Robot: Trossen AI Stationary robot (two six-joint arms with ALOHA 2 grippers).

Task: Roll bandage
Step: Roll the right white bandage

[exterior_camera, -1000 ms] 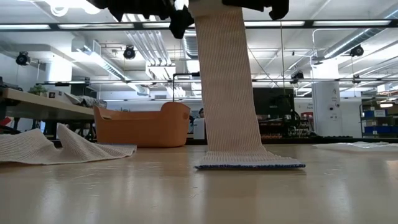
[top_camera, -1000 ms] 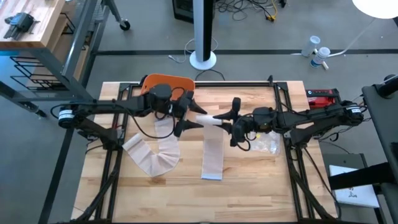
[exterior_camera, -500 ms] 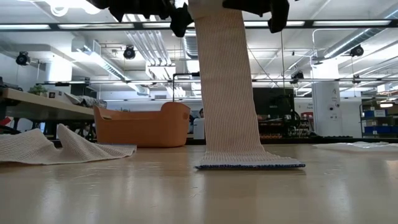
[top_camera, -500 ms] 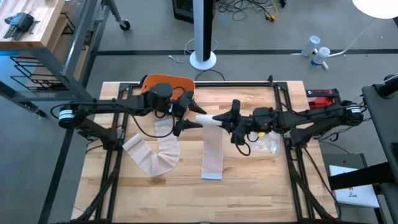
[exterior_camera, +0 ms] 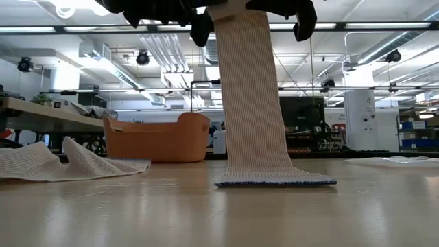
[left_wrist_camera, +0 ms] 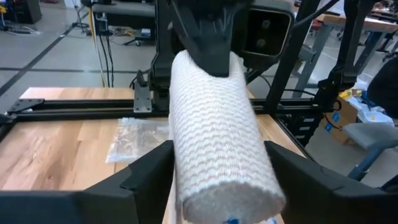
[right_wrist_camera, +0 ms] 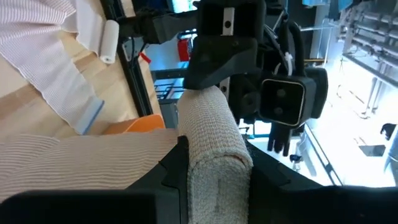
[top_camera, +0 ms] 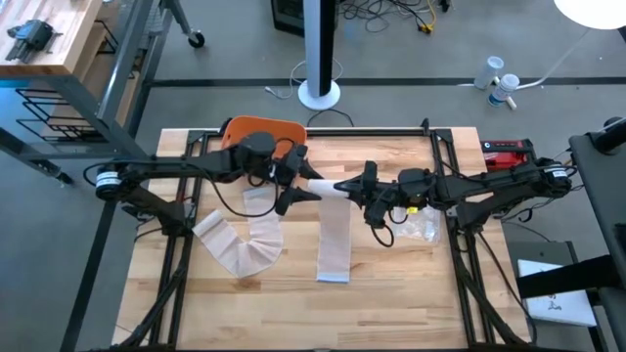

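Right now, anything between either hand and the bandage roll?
No. Both hands already hold the bandage roll from opposite ends above the table: left hand, right hand. Its loose tail hangs free to the tabletop.

The right hand (right_wrist_camera: pixel 214 180) grips one end of the rolled bandage (right_wrist_camera: pixel 211 134), the left hand (right_wrist_camera: pixel 219 68) the other.

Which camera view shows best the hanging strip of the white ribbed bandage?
The low view: the white ribbed bandage strip hangs full length, its end flat on the table. The high view shows it foreshortened; the wrist views show mainly the rolled part.
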